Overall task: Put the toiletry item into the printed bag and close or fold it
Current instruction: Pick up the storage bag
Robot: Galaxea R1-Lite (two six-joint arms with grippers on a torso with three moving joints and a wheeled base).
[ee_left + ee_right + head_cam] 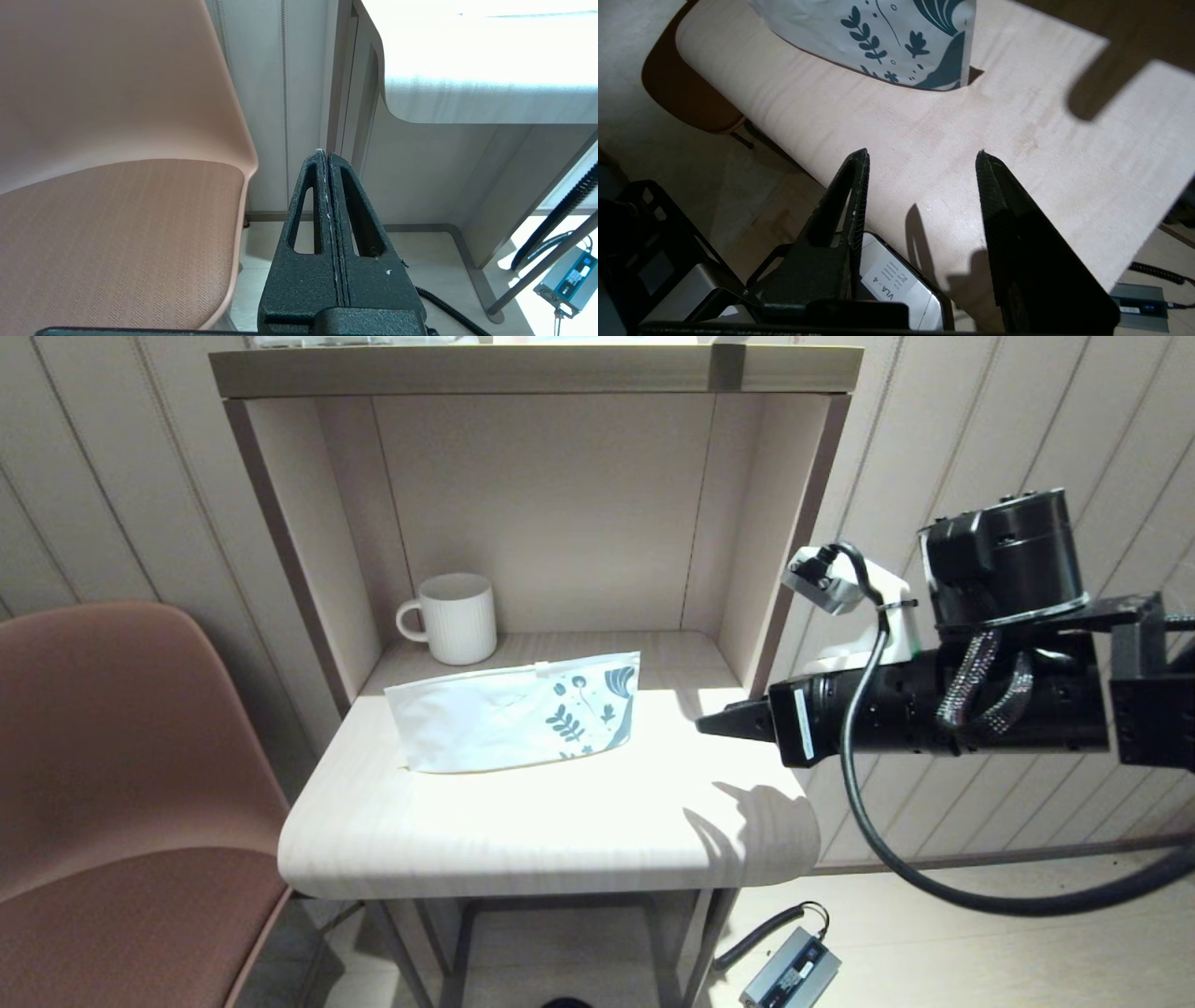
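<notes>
The printed bag (513,719), a flat white pouch with dark-blue leaves at its right end, lies across the small table (523,831). In the right wrist view its printed end (901,42) is ahead of the fingers. My right gripper (711,726) hangs level over the table's right edge, a short way right of the bag. It (923,154) is open with nothing between its fingers. My left gripper (325,154) is shut and empty, parked low beside the chair, just above tabletop height. The toiletry item is out of view.
A white ribbed mug (457,618) stands at the back left of the table's alcove, behind the bag. A brown chair (112,756) is close on the left. A grey power adapter (789,971) with a coiled cable lies on the floor below the table's right corner.
</notes>
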